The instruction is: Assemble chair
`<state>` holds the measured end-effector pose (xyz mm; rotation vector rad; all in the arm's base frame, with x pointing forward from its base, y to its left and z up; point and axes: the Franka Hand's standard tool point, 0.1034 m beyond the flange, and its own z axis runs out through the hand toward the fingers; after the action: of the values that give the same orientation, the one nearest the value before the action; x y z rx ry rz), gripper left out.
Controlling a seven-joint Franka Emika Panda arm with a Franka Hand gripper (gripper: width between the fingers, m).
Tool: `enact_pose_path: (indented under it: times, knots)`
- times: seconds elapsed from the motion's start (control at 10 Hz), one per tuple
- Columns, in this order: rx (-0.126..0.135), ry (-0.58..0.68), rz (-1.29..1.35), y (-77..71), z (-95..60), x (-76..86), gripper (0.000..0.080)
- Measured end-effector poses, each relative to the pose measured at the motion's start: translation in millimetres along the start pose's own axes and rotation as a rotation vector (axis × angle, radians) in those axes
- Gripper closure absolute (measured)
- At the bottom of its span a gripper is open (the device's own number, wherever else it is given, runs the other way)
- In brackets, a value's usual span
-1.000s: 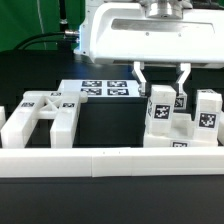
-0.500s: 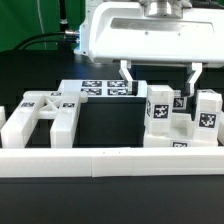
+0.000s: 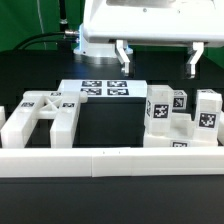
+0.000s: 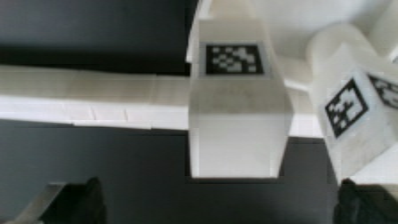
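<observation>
Chair pieces stand in a cluster on the exterior view's right: a tagged white block (image 3: 160, 108), a smaller tagged cube (image 3: 180, 100) and a taller tagged block (image 3: 208, 112) on a white base. My gripper (image 3: 158, 60) hangs open above this cluster, clear of it, with nothing between its fingers. In the wrist view the tagged block (image 4: 237, 100) and its neighbour (image 4: 356, 105) lie below the gripper (image 4: 222, 205), whose dark fingertips (image 4: 71, 200) show at the frame's edge. A slotted white chair panel (image 3: 40, 118) sits on the exterior view's left.
The long low white rail (image 3: 110, 162) runs across the front of the black table. The marker board (image 3: 105, 88) lies flat in the middle, behind the parts. Black cables trail at the back left.
The gripper opened wide, let go of the tagged block in the right cluster, and rose straight up above it. The block stays standing where it was.
</observation>
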<state>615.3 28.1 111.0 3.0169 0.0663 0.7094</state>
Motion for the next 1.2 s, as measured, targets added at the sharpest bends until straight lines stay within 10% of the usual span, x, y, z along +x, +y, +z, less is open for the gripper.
enact_pose_path:
  times: [1.1, 1.2]
  knots:
    - [0.054, -0.470, 0.007, -5.2, 18.3, -13.2, 0.0150]
    - [0.055, -0.470, 0.002, -4.6, 18.9, -13.6, 0.0298]
